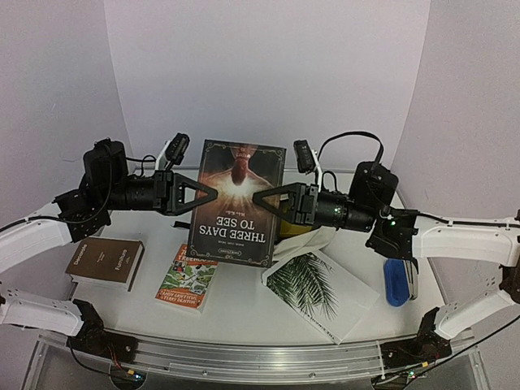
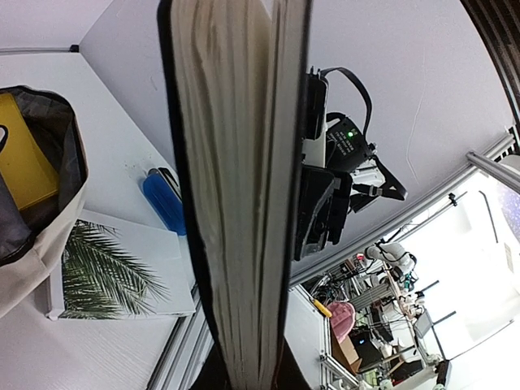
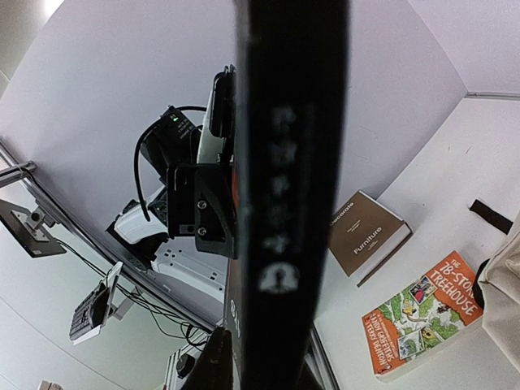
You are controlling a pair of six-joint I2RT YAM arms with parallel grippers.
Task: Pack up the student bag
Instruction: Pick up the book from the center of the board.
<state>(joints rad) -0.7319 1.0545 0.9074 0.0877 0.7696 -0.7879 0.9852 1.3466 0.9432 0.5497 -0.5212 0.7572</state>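
Observation:
A dark hardcover book titled "Three Days to See" (image 1: 238, 203) is held upright in the air between my two grippers. My left gripper (image 1: 207, 195) is shut on its left edge; the left wrist view shows the page edge (image 2: 236, 203) running up from that gripper (image 2: 248, 374). My right gripper (image 1: 264, 197) is opening around its right edge; the right wrist view shows the black spine (image 3: 292, 179) above that gripper (image 3: 276, 366). The cream student bag (image 1: 313, 241) lies mostly hidden behind the book. Its open mouth (image 2: 61, 187) shows dark lining and a yellow item (image 2: 20, 162) inside.
A brown "Decorate Furniture" book (image 1: 106, 262) lies at the left, an orange illustrated book (image 1: 187, 276) beside it. A white palm-leaf book (image 1: 321, 292) lies front right, next to a blue object (image 1: 396, 282). A metal rail (image 1: 244, 357) runs along the near table edge.

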